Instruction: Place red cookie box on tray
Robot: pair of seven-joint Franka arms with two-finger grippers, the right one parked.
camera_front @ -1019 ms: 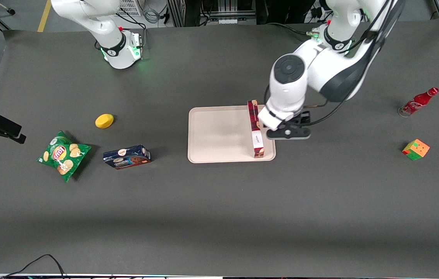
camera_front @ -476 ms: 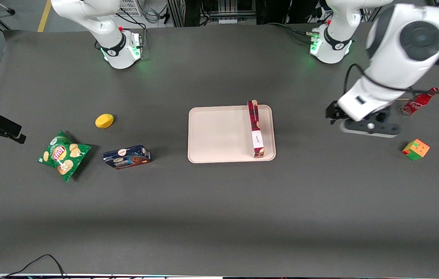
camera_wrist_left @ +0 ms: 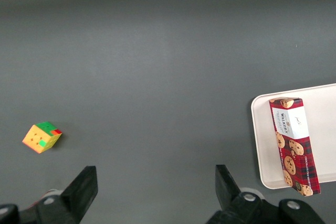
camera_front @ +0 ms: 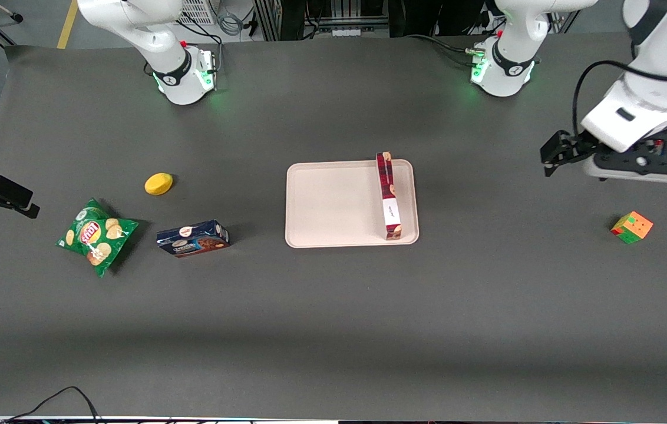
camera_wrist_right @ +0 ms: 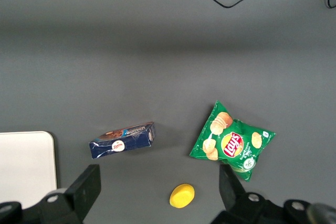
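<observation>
The red cookie box (camera_front: pixel 388 194) stands on its long thin edge on the tray (camera_front: pixel 333 203), along the tray's side toward the working arm's end. It also shows in the left wrist view (camera_wrist_left: pixel 294 145) on the tray (camera_wrist_left: pixel 264 140). My left gripper (camera_front: pixel 548 159) is raised over bare table well away from the tray, toward the working arm's end. It is open and empty (camera_wrist_left: pixel 155 179), with the jaws wide apart.
A colourful cube (camera_front: pixel 631 227) lies nearer the front camera than the gripper and also shows in the left wrist view (camera_wrist_left: pixel 42 136). Toward the parked arm's end lie a dark blue cookie box (camera_front: pixel 192 238), a green chips bag (camera_front: pixel 95 235) and a yellow object (camera_front: pixel 158 184).
My left gripper has pulled away from the red cookie box and swung toward the working arm's end of the table. The box stays standing on the tray.
</observation>
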